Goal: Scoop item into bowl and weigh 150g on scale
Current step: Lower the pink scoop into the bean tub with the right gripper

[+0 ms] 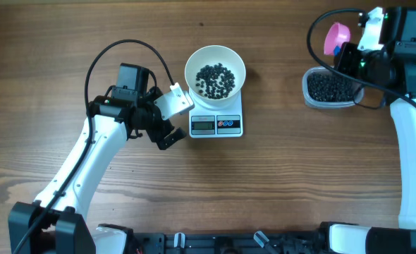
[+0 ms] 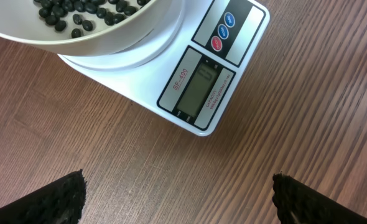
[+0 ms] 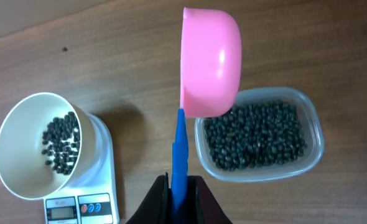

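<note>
Pink scoop [image 3: 209, 62] was pinched by its blue handle in your right gripper [image 3: 179, 186], hanging on edge over the clear tub [image 3: 314, 134] of black beans [image 3: 255, 137] well right of the scale [image 1: 216, 125]. The bowl [image 1: 197, 62] sat on the scale holding only a thin scatter, so I'd call it the scooping step: you needed to dip into the tub, lift level, carry across, tip slowly. Left gripper [image 1: 178, 118] sat spread wide and empty just left of the scale.

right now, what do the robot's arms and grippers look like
Both arms have white tube links with black joint housings: left arm, right arm. A black cable loops near each wrist. The left gripper has black textured fingers; the right gripper is black too.
</note>
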Motion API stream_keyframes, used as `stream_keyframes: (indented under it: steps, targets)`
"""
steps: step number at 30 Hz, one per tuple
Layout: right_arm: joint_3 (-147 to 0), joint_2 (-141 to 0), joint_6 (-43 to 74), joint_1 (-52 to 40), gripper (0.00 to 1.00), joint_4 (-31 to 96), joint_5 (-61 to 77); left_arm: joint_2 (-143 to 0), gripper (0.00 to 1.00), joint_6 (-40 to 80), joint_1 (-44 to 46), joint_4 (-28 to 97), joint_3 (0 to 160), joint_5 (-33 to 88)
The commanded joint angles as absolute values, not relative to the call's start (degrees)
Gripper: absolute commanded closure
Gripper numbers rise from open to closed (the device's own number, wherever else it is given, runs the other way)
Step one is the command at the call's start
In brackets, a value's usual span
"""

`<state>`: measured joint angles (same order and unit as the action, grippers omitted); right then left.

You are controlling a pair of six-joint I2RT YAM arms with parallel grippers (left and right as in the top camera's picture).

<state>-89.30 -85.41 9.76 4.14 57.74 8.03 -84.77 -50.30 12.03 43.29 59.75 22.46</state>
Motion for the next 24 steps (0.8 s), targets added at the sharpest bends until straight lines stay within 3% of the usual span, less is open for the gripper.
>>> stream_keyframes:
  steps: [1, 15, 24]
  targets:
    - [-88.77, -85.95, 8.32, 4.21, 0.96, 60.07, 5.52, -85.19, 0.00, -51.00, 11.81, 43.11, 59.94, 23.77]
    - [-88.75, -92.66, -1.85, 5.82, 0.96, 66.35, -3.62, -85.19, 0.00, -51.00, 11.81, 43.11, 59.94, 23.77]
    - [-88.75, -103.35, -10.63, 8.01, 0.96, 66.85, 9.19, -85.19, 0.00, -51.00, 11.81, 43.11, 59.94, 23.77]
